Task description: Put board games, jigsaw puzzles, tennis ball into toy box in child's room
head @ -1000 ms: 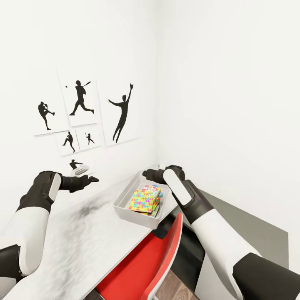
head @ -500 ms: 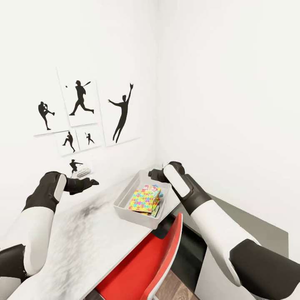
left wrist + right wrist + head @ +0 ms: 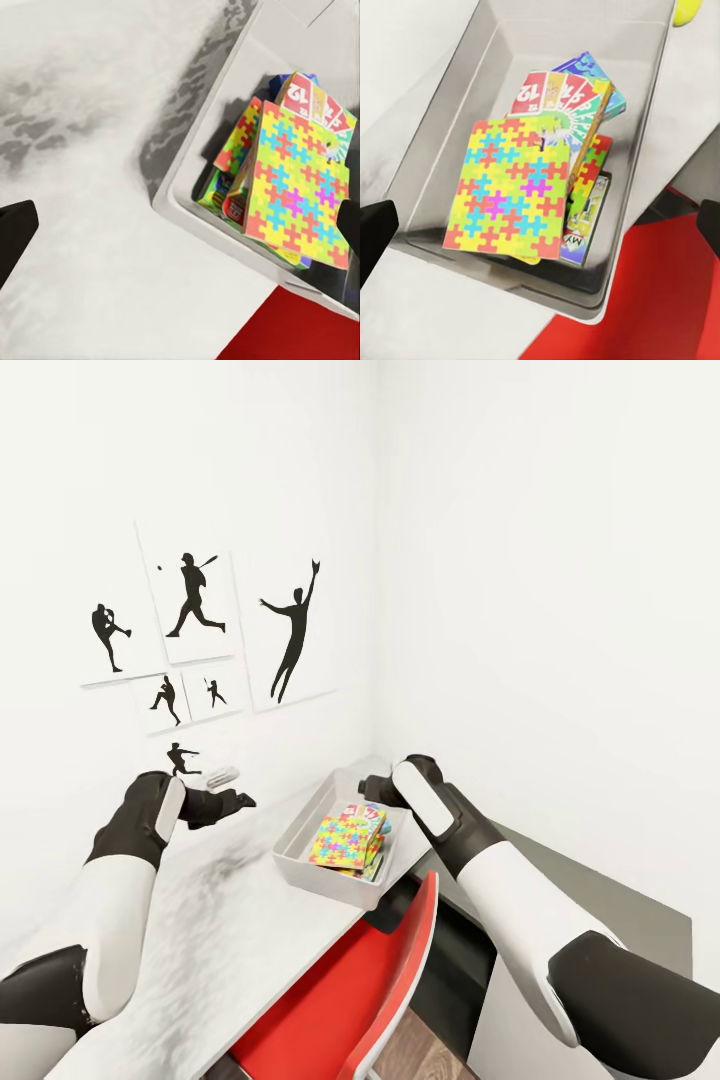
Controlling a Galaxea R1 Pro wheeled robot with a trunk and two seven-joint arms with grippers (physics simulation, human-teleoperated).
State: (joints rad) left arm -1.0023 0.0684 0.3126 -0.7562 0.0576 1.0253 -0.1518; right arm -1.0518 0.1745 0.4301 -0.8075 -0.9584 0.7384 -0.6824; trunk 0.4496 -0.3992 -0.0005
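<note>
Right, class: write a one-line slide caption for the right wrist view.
Jigsaw puzzle lying on top of stacked board games inside the grey toy box, seen from above, red chair beside it.

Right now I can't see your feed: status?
Both grippers open, empty. Toy box holds jigsaw puzzles, board games. Tennis ball outside, on table.

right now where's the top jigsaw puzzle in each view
Head view: the top jigsaw puzzle lies inside the toy box, low in the picture near the middle, above the red chair.
Left wrist view: the puzzle is at the right, tilted on the pile in the box.
Right wrist view: the puzzle sits around the middle, over the board games.
Shared landmark: the grey toy box rim beside the red chair.
</note>
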